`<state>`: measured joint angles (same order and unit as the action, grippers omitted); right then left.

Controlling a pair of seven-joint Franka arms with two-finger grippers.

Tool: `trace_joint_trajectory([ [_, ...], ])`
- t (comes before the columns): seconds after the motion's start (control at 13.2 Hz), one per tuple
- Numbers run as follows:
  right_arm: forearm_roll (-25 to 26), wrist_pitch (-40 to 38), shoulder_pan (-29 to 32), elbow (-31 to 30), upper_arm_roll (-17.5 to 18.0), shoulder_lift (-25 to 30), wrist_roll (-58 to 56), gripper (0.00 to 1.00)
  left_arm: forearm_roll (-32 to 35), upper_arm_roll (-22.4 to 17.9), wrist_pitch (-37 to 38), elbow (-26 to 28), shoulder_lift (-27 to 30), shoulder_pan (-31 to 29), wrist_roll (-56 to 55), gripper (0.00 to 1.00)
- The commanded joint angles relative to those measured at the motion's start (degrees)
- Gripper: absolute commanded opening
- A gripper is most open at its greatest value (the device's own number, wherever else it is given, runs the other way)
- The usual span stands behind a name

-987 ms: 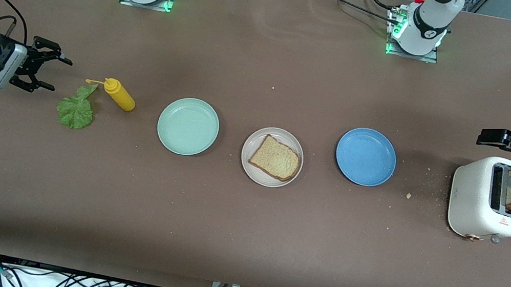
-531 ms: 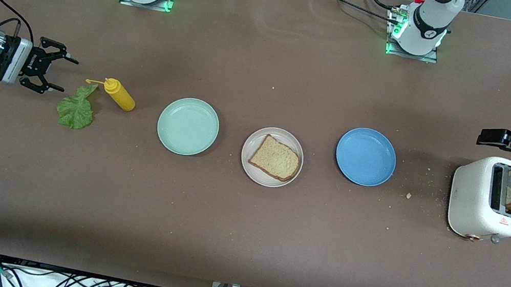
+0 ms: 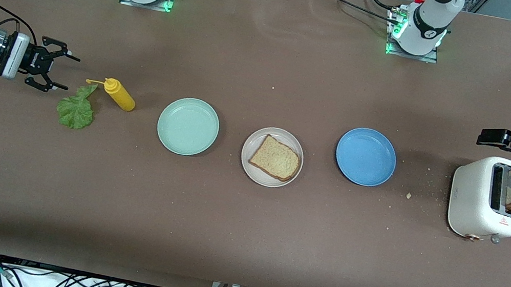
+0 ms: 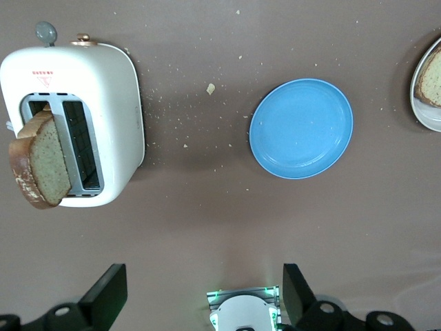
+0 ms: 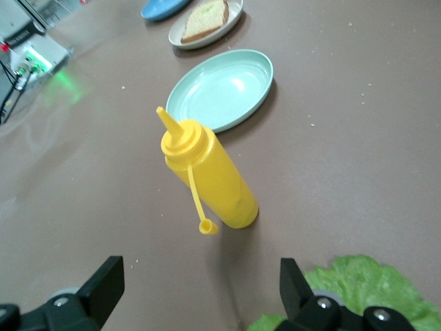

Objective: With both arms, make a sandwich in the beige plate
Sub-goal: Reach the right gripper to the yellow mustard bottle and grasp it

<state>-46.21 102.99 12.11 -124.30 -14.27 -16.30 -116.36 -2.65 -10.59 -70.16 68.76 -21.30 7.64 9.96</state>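
At the right arm's end of the tabletop (image 3: 242, 224), the right claw (image 3: 55, 71) hangs just beside the lettuce leaf (image 3: 76, 109), its fingers spread wide and holding nothing. A yellow squeeze bottle (image 3: 119, 93) stands beside the leaf, toward the middle. Next comes a mint-green plate (image 3: 188, 126), bare. In the middle sits the beige plate (image 3: 251, 170), with one bread slice (image 3: 276, 157) lying flat in it. A blue plate (image 3: 365, 156) follows, also bare. At the left arm's end stands a white toaster (image 3: 479, 202) with a second bread slice (image 4: 40, 160) sticking up out of a slot. The left claw (image 4: 200, 293) hovers over the toaster, wide open and empty; the wrist view shows its fingers clear of the bread.

The sandwich looks barely started: base slice down, lettuce and top slice not yet placed. The step in hand seems to be fetching the lettuce. The right claw would need to drop onto the leaf, pinch it, and carry it past the bottle and green plate to the beige plate, while the left claw lowers to grip the toaster slice
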Motion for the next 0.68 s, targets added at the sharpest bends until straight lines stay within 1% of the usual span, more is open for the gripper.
trace_joint_trajectory([
  [0.0,-4.05,-1.65,1.43,0.11,0.21,-3.38,-5.62,1.0,2.21,0.14,0.46,-0.03,0.55,0.09,0.32,0.99],
  [0.15,-6.08,-1.65,1.25,0.02,0.47,-4.26,-8.87,1.0,2.21,0.14,0.46,-0.03,0.55,0.09,0.32,0.99],
  [0.38,-8.8,-2.8,0.9,0.28,0.91,-8.47,-11.86,1.0,2.21,0.14,0.46,-0.03,0.55,0.09,0.32,0.99],
  [0.46,-10.38,-2.71,0.81,0.11,2.3,-8.83,-15.18,0.99,2.21,0.14,0.46,-0.03,0.55,0.09,0.32,0.99],
  [0.61,-11.44,-2.71,0.81,0.37,2.76,-10.59,-19.85,0.99,2.21,0.14,0.46,-0.03,0.55,0.09,0.32,0.99],
])
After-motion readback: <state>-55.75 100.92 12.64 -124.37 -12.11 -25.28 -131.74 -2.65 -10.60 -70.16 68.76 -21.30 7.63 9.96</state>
